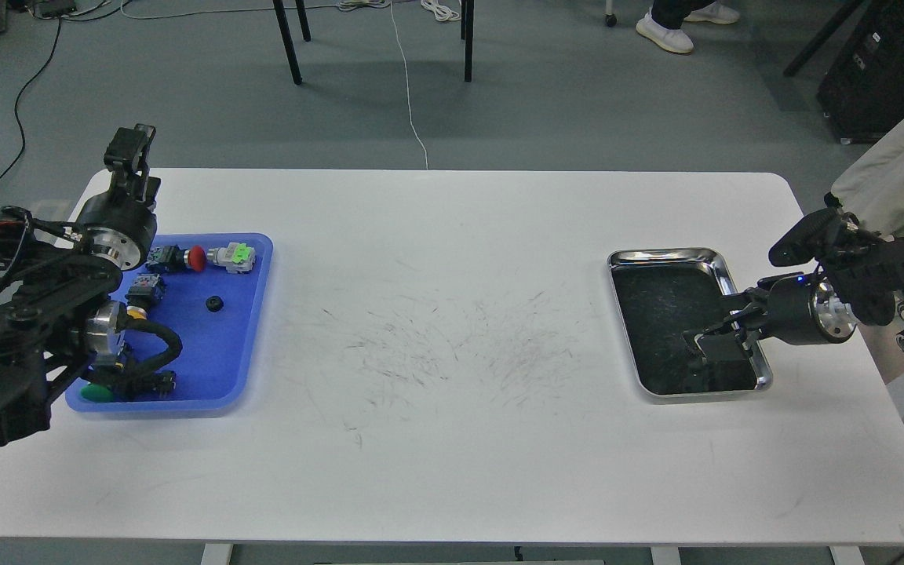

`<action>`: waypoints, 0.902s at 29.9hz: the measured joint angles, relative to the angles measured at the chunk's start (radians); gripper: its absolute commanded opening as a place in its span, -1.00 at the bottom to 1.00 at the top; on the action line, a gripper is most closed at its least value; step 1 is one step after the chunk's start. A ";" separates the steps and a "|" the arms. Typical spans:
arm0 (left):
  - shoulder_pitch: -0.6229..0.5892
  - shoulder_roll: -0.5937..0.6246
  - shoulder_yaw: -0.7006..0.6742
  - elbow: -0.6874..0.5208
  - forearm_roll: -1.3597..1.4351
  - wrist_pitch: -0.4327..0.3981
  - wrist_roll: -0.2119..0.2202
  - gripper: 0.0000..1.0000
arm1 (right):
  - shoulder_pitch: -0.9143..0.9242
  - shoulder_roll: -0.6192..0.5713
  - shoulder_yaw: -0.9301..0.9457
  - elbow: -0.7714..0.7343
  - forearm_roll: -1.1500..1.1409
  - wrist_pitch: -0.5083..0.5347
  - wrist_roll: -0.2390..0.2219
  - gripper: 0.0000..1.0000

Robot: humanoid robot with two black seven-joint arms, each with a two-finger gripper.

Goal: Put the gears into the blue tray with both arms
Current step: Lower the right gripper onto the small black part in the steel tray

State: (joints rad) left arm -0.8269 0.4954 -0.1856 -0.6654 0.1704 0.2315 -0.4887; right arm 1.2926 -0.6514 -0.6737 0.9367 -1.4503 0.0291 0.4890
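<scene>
gear [214, 304] in blue tray [252, 329]: light, stiff, thin; pinch its rim. right gripper [707, 345], at three o'clock, grip unclear.

Head-high, forward-down over table [452, 439]

This looks like a robotics lab or test room rather than a home or shop. A plain white table [452, 353], its middle scuffed with dark scratch marks, fills most of the frame on a bare grey floor [562, 110]. Loose cables [409, 102] trail across that floor along the top of the frame, one white lead running down to the table's far edge, and black metal legs [287, 43] of some stand or chair show at upper centre. In the upper right corner sits a black equipment case [887, 67], and a person's white sneakers [662, 33] show at the top edge.
</scene>
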 measured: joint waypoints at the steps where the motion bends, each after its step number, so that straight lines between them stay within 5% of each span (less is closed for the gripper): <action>1: 0.000 0.001 0.000 0.000 -0.001 0.000 0.000 0.69 | -0.003 0.013 -0.004 -0.014 0.000 0.000 0.000 0.67; 5: -0.001 0.008 -0.036 -0.002 -0.027 -0.005 0.000 0.70 | -0.010 0.068 -0.009 -0.039 0.000 0.000 0.000 0.67; 7: -0.001 0.008 -0.047 -0.003 -0.033 -0.007 0.000 0.96 | -0.011 0.083 -0.010 -0.049 0.001 0.000 0.000 0.67; 27: 0.007 0.005 -0.078 0.000 -0.107 -0.024 0.000 0.96 | -0.013 0.128 -0.069 -0.071 -0.002 0.002 0.000 0.68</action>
State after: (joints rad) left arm -0.8197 0.5001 -0.2639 -0.6656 0.0630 0.2073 -0.4887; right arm 1.2798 -0.5230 -0.7426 0.8655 -1.4526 0.0308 0.4887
